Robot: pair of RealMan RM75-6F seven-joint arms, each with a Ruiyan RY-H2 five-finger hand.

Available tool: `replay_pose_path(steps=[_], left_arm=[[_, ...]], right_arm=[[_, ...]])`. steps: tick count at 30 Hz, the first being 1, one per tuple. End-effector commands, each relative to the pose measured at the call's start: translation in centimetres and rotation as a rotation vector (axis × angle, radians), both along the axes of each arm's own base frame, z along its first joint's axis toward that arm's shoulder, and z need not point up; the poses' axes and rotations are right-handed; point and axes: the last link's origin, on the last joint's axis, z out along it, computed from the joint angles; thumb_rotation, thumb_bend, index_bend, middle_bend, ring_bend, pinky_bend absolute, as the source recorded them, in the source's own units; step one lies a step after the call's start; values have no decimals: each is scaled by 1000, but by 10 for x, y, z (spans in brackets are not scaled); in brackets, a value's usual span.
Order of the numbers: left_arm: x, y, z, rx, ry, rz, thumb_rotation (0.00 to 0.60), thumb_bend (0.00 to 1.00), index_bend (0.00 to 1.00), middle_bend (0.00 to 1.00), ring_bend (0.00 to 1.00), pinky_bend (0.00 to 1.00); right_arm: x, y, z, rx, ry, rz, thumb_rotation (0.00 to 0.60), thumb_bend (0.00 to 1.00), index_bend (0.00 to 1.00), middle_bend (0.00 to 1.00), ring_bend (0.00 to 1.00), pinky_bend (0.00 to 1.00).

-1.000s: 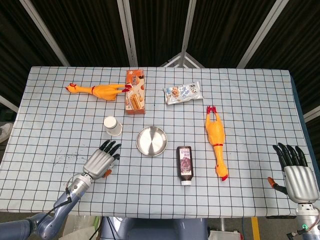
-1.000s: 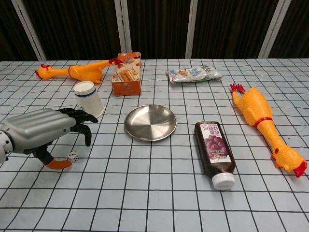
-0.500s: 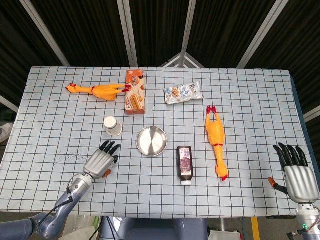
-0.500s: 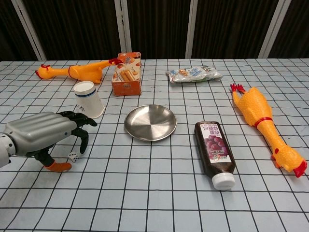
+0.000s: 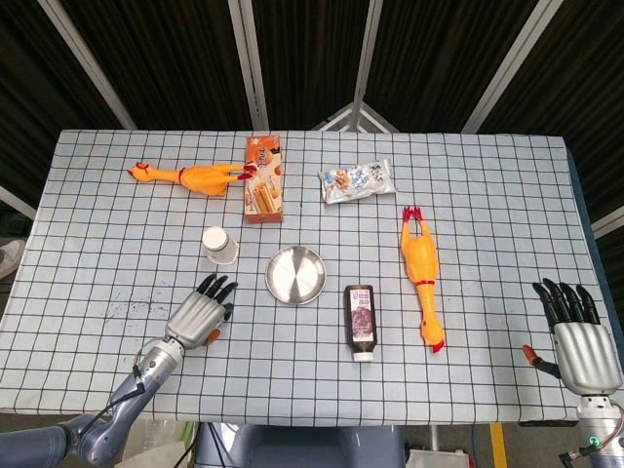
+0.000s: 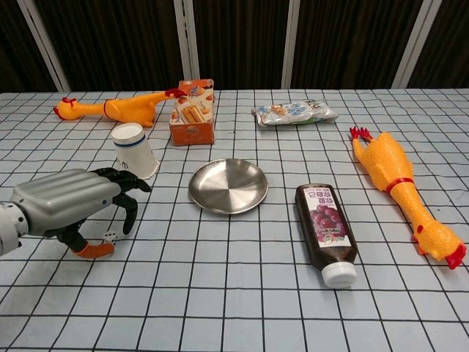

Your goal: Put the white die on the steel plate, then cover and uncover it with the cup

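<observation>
The white die (image 6: pixel 111 237) lies on the checked cloth under my left hand (image 6: pixel 69 203), between its orange-tipped thumb and its curled dark fingers; I cannot tell whether they touch it. In the head view the left hand (image 5: pixel 199 312) hides the die. The steel plate (image 6: pixel 228 185) (image 5: pixel 295 274) sits empty at the table's middle, to the right of that hand. A white paper cup (image 6: pixel 135 150) (image 5: pixel 219 245) stands upside down just beyond the left hand. My right hand (image 5: pixel 577 334) hovers open at the near right edge, holding nothing.
A sauce bottle (image 6: pixel 325 227) lies right of the plate. One rubber chicken (image 6: pixel 399 194) lies at the right, another (image 6: pixel 110 108) at the far left. A snack box (image 6: pixel 193 111) and a snack bag (image 6: pixel 294 112) lie at the back.
My left hand has shifted slightly and sunk lower over the die, its thumb closer to it. The right hand has not moved.
</observation>
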Motion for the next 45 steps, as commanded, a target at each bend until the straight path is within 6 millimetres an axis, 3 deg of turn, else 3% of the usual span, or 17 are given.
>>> replay_pose_path(steps=[1,8,16,30,45], left_arm=[[0,0,1,4,1,-2,600,465,481,85,0,24],[-4,1,1,7,12,11,600,465,481,84,0,24],[-7,2,0,6,25,22,600,459,375,64,0,22],[-4,-1,2,8,12,6,600,459,447,74,0,22],[-7,0,3,15,24,17,600,456,449,70,0,22]], right_arm=[[0,0,0,0,0,0,600,212,96,88,69,0],[0,0,0,-4,-1,-2,600,212,96,88,69,0],[-1,0,-1,0,-1,-12,600,213,96,88,69,0],[-1,-1,0,0,-5,-20,600,212,96,88,69,0],[-1,0,0,0,-6,-27,600,212,96,88,69,0]])
